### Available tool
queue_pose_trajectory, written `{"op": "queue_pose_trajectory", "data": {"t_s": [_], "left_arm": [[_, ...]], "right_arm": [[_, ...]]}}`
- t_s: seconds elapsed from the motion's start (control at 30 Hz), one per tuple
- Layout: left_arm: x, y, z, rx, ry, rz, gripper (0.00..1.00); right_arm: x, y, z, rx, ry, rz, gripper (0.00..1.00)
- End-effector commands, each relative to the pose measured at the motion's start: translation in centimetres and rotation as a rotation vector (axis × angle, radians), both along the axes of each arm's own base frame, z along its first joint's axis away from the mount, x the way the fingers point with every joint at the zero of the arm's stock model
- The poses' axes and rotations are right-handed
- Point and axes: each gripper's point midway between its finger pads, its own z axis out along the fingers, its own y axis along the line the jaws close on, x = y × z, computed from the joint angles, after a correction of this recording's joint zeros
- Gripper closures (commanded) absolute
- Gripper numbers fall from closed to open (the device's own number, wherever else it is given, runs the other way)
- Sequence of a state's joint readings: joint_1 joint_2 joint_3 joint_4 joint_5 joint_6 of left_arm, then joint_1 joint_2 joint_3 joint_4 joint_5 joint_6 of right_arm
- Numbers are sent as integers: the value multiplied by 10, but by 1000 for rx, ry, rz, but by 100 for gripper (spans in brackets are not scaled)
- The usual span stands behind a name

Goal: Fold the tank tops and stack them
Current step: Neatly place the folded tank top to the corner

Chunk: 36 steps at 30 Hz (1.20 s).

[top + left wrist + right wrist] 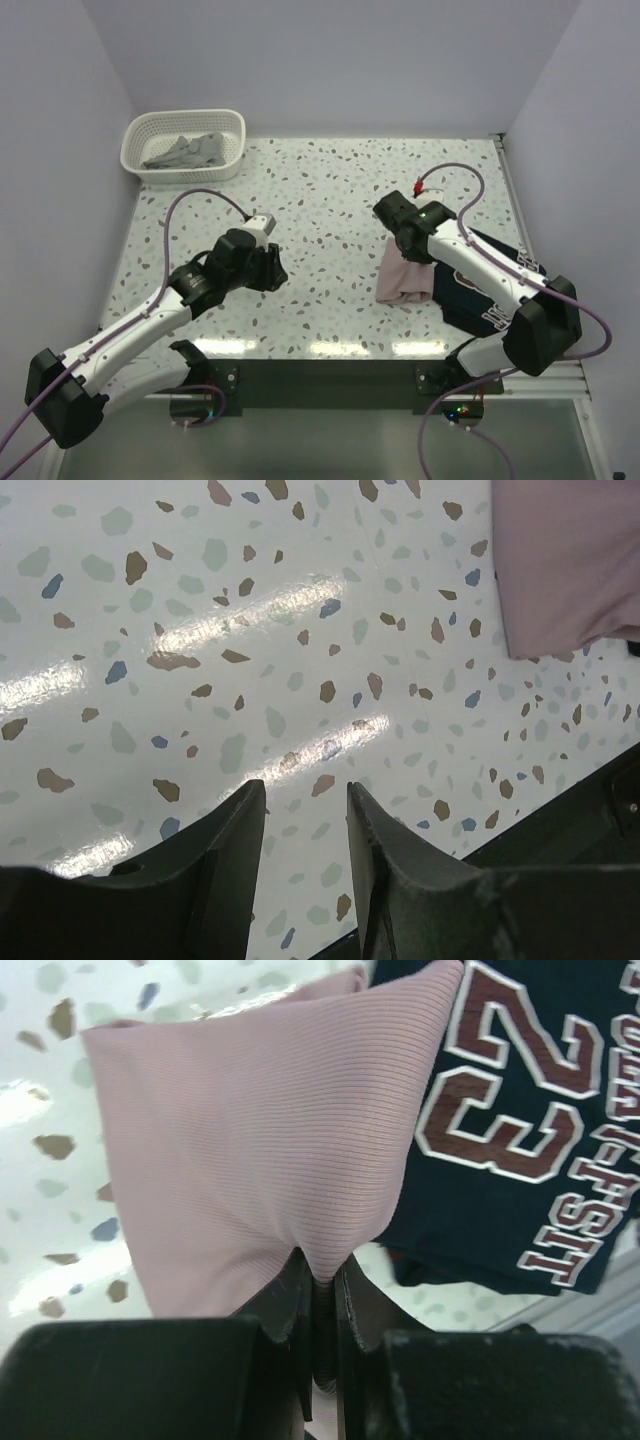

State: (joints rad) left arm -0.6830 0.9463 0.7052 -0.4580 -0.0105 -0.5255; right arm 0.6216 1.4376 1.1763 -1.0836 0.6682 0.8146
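Observation:
My right gripper [408,245] is shut on the far edge of the dusty pink tank top [404,280], which hangs folded from it; the pinch shows in the right wrist view [322,1272], with the pink cloth [250,1150] spread beyond it. The navy tank top [490,290] with white-and-red lettering [520,1110] lies folded at the right, partly under my right arm. The grey tank top [190,150] lies crumpled in the basket. My left gripper [272,272] is open and empty over bare table [300,790]; a pink corner [570,570] shows at its upper right.
The white lattice basket [183,143] stands at the far left corner. The table's near edge [320,352] runs just below both grippers. White walls close in the left, back and right sides.

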Motion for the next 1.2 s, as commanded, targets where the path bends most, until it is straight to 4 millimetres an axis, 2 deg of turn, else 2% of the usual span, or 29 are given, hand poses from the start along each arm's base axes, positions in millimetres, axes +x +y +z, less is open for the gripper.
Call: {"op": "queue_pose_trajectory", "data": {"t_s": [0.0, 0.13, 0.3, 0.53, 0.7, 0.73, 0.77, 0.83, 0.87, 0.93, 0.97, 1.1, 1.17], "left_arm": [[0, -6, 5, -16, -25, -54, 57], [-1, -8, 5, -19, -20, -64, 57], [-3, -9, 5, -25, -18, -76, 57], [-5, -11, 5, -34, -13, -90, 57], [-6, -14, 3, -37, -5, -100, 57], [-7, -14, 2, -37, -3, -102, 57], [-7, -14, 3, -39, -4, -104, 57], [-8, -16, 2, -41, -2, -112, 57], [-9, -16, 1, -41, 3, -117, 57], [-9, -17, 2, -40, 3, -119, 57], [-9, -17, 1, -39, 2, -118, 57], [-9, -16, 1, -37, 1, -114, 57], [-8, -16, 2, -36, 1, -109, 57]], "right_arm": [[-5, -36, 33, -113, -2, -12, 100], [-2, -49, 48, -138, -2, -35, 100], [-4, -67, 53, -146, 15, -73, 100], [-21, -100, 54, -139, 36, -181, 100], [-38, -132, 50, -152, 80, -287, 100], [-43, -138, 46, -153, 93, -305, 97], [-48, -146, 45, -138, 92, -340, 79], [-52, -151, 42, -119, 93, -357, 46], [-56, -153, 45, -116, 82, -373, 25], [-58, -156, 51, -116, 58, -393, 13], [-60, -159, 55, -109, 44, -405, 3], [-53, -149, 65, -31, -10, -395, 4], [-45, -134, 59, 56, -19, -350, 7]]}}
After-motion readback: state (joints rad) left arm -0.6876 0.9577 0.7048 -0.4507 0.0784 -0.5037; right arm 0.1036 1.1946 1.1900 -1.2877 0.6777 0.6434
